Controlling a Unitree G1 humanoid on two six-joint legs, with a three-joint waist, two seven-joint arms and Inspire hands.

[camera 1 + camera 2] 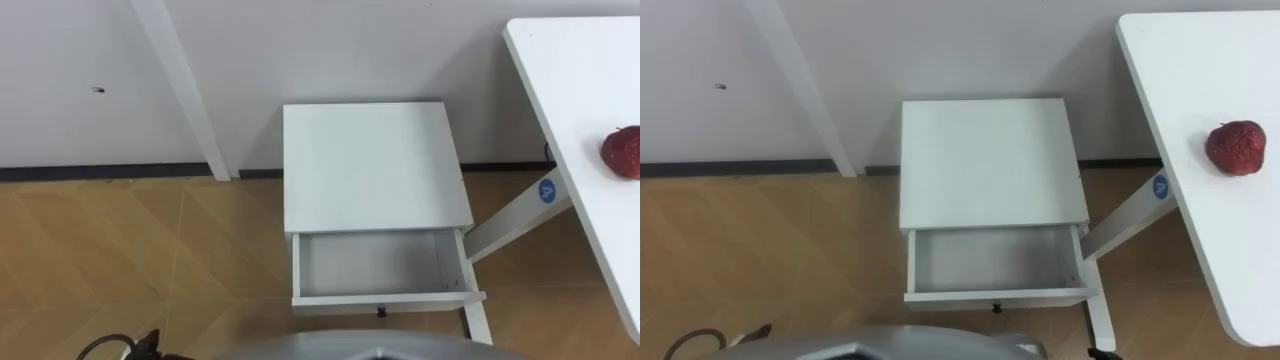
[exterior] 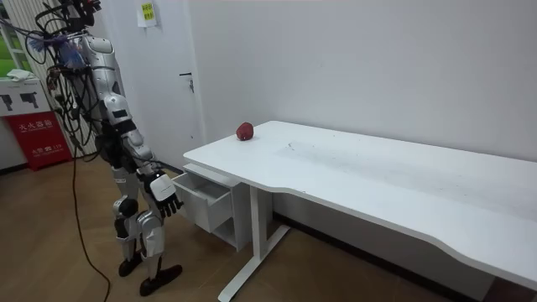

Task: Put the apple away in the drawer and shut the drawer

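Apple [image 1: 1236,148] on white tabletop [image 1: 1200,60]; drawer [image 1: 990,262] of low cabinet [image 1: 985,160] pulled out; right robot hand [image 2: 165,195] hanging near drawer front, fingers relaxed, holding nothing.

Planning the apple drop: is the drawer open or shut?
Open: the drawer is pulled out from the white cabinet, its bare inside showing.

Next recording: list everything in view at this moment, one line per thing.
round red apple: one, red, on the table near its end.
flat white table: one, white, at the robot's right.
small white bedside cabinet: one, white, against the wall ahead of the robot.
cabinet drawer: one, white, pulled open.
red sign board: one, red, at the room view's left.
right hand: one, dark, fingers relaxed, before the drawer, holding nothing.
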